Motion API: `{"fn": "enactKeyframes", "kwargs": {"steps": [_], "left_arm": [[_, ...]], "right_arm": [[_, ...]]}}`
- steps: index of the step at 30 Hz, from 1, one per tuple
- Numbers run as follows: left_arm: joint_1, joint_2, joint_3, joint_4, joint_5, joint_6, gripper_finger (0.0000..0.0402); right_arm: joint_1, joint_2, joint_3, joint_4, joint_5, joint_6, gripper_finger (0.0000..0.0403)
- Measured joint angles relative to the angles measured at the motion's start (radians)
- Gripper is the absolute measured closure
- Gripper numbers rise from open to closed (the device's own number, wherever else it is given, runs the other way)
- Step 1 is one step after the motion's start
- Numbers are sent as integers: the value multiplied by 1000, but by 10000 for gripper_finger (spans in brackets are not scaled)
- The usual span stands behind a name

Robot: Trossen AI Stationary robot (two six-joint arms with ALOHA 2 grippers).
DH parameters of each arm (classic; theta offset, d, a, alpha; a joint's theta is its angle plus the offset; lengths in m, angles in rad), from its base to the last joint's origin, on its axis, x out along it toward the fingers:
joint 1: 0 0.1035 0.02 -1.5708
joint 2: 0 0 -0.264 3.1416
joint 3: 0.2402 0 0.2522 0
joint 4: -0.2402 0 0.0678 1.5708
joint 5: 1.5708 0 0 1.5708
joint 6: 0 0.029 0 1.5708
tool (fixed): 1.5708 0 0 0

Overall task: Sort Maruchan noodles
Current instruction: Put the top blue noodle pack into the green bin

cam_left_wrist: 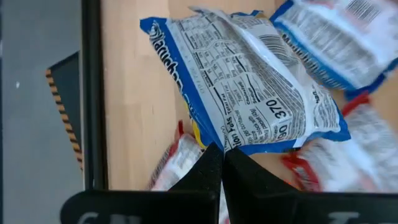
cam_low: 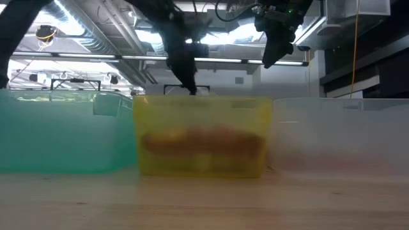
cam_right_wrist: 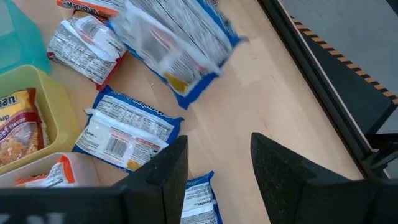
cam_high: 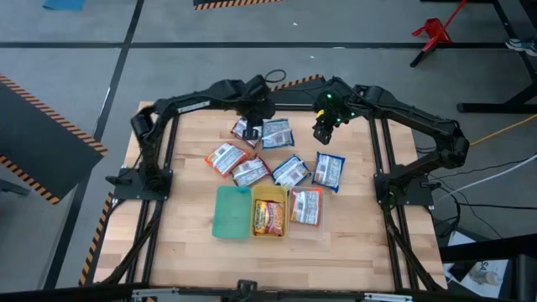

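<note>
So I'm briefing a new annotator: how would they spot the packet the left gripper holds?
Start at the table's far edge, where the left gripper is. Pinched in its fingers is a blue-and-white packet, the only one lifted and crumpled.

Near the far edge of the desk lies a red-trimmed packet (cam_high: 244, 129). Toward the middle lie an orange-and-white packet (cam_high: 225, 158), a red-edged one (cam_high: 250, 171) and two blue ones (cam_high: 290, 170) (cam_high: 328, 170), all flat and crinkled. Nearer the front edge, one yellow-faced packet (cam_high: 268, 216) sits in a tray beside an orange packet (cam_high: 305, 205).
</note>
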Motion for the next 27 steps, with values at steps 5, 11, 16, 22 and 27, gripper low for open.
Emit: {"fn": "enactKeyframes", "kwargs": {"steps": [5, 11, 16, 22, 27], "left_arm": [[-25, -104, 0, -101, -1, -150, 401], [-122, -238, -11, -215, -114, -378, 401], [-254, -353, -51, -267, -218, -616, 401], [-469, -487, -154, -274, -378, -1000, 402], [-672, -542, -257, -279, -506, -1318, 401]], "right_arm": [[0, 0, 0, 0, 36, -1, 243], [0, 0, 0, 2, 115, 0, 243], [0, 0, 0, 3, 124, 0, 243], [0, 0, 0, 5, 124, -3, 243], [0, 0, 0, 8, 124, -8, 243]]}}
